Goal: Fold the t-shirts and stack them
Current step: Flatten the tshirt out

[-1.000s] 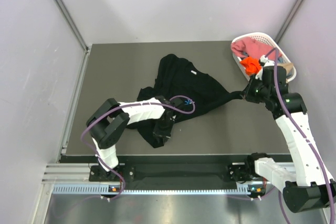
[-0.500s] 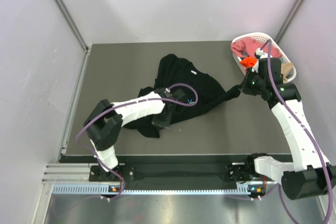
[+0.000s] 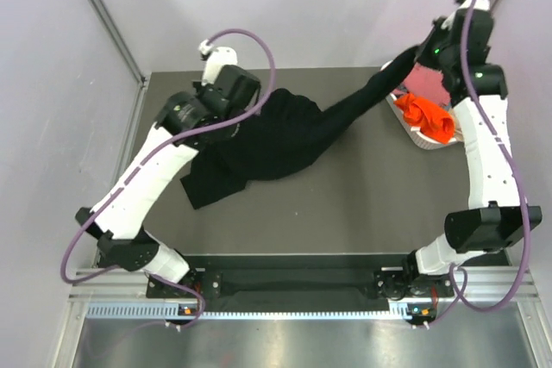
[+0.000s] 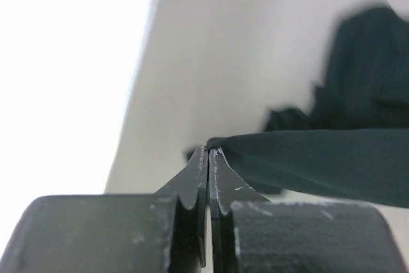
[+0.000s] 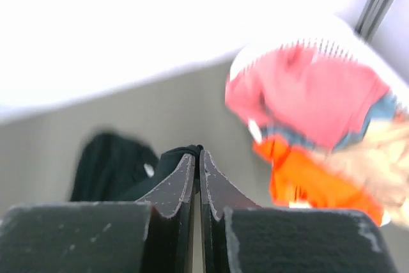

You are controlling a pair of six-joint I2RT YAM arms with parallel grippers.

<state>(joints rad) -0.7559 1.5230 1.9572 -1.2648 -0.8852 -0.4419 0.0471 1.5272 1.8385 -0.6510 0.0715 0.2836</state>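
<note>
Above the dark grey table (image 3: pixel 345 204), the large black cloth t-shirt (image 3: pixel 285 135) stretched from ten to two o'clock. At two o'clock, the white slatted oval basket (image 3: pixel 412 130) held a pink cloth shirt (image 3: pixel 425 84) and an orange cloth shirt (image 3: pixel 429 116). The left gripper (image 4: pixel 209 150) and the right gripper (image 5: pixel 197 151) each pinched the black fabric.

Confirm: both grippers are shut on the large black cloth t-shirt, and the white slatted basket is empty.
Not empty: the right wrist view shows a pink shirt and an orange shirt in the white slatted basket. The rest stands.
</note>
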